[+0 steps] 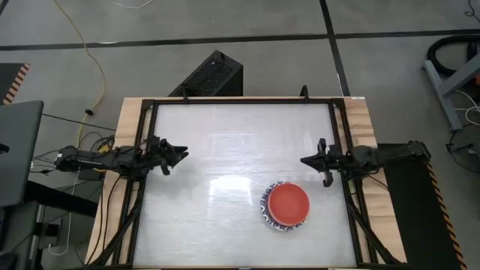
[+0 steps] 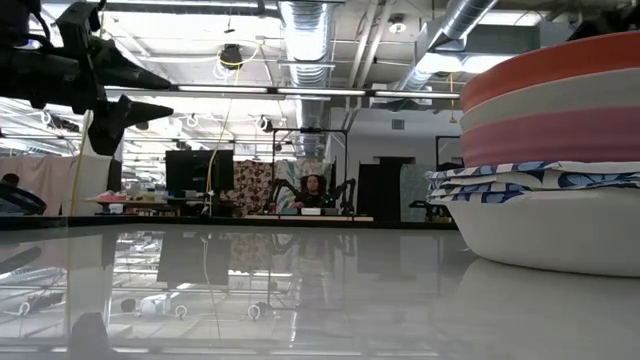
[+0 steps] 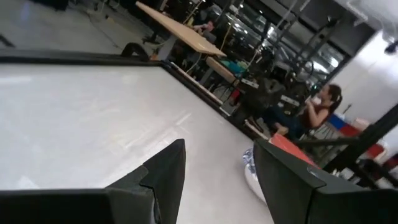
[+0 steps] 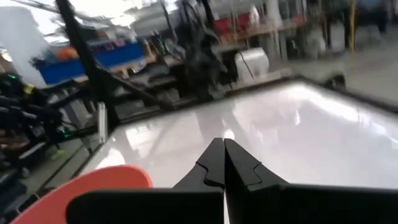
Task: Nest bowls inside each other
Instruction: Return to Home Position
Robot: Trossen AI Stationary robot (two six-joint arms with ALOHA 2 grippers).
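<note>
The bowls stand nested in one stack [image 1: 285, 207] on the white worktop [image 1: 225, 135], in the half nearer the right edge and close to the edge where the low camera sits. The red bowl [image 1: 289, 202] is uppermost, over a cream bowl [image 2: 560, 100], a pink bowl [image 2: 560, 135] and the blue-rimmed bowls [image 2: 530, 178] at the base. The right end effector [image 1: 304, 160] is by the right edge, its fingers pressed together and holding nothing; the stack lies near it, a little toward the low camera's edge, and is not touching it. The left end effector [image 1: 182, 155] is by the left edge, raised above the surface, its fingers partly open and empty, well apart from the stack across the worktop. A person [image 3: 320, 107] sits in the room beyond.
</note>
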